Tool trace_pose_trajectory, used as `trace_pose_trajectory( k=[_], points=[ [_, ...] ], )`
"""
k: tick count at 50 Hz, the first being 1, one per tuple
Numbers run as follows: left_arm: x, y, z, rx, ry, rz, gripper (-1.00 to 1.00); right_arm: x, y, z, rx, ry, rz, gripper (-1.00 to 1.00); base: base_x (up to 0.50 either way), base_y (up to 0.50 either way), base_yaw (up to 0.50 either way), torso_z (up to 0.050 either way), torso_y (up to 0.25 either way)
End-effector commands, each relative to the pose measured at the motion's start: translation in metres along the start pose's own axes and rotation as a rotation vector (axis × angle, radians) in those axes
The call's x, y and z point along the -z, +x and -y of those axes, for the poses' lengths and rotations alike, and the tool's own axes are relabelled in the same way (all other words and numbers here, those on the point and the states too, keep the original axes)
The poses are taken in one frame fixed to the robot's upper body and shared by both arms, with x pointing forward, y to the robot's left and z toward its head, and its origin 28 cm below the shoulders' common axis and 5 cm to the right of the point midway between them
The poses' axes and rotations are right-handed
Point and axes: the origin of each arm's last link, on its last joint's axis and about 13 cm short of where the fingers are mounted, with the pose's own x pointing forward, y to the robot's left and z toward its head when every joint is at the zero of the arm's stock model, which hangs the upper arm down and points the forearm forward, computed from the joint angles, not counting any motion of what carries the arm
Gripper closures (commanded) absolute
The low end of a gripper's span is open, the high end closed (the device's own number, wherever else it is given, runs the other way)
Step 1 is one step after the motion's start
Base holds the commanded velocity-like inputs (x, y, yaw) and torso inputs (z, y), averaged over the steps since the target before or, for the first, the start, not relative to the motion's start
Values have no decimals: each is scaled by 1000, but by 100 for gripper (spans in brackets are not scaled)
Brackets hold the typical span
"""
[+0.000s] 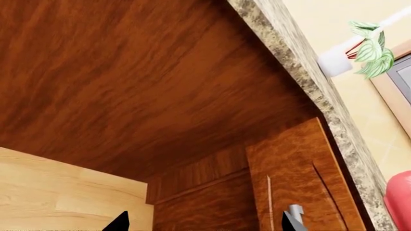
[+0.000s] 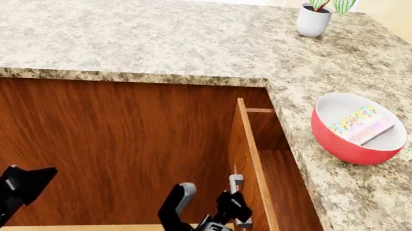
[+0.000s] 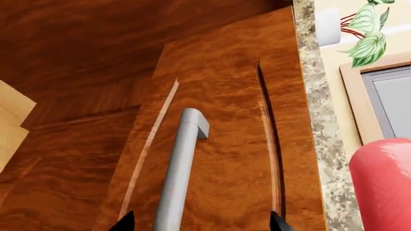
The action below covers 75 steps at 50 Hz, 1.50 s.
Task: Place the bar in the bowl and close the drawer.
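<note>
The red bowl, white inside, sits on the right-hand counter, and the pale pink speckled bar lies in it. The reddish-brown wood drawer stands pulled out from under that counter, its inside showing. A silver bar handle runs along its front. My right gripper is open with the handle between its two fingertips; it shows low in the head view as well, right gripper. My left gripper is open and holds nothing, low in front of the plain wood cabinet face. The bowl's red side shows at the right wrist view's edge.
A speckled granite countertop wraps in an L round the back and right. A potted plant in a white pot stands at the far corner. Pale wood floor lies below the cabinets.
</note>
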Motion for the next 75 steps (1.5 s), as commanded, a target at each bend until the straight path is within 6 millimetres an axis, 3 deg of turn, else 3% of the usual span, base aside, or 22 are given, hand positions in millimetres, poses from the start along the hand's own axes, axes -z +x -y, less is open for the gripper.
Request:
trace_pose_trajectory(
  k=[1,22,75],
  points=[
    [1,2,-2,-1,0,-7,-100,2,-2,-4,-108,-4,-19,-100,0,0,0,0,0],
    [2,4,-3,-2,-2,-16,-100,5,15,-4,-202,-2,-89,-100,0,0,0,0,0],
    [5,9,-5,-4,-5,-31,-100,21,64,1,-68,-1,-200,-100,0,0,0,0,0]
  ],
)
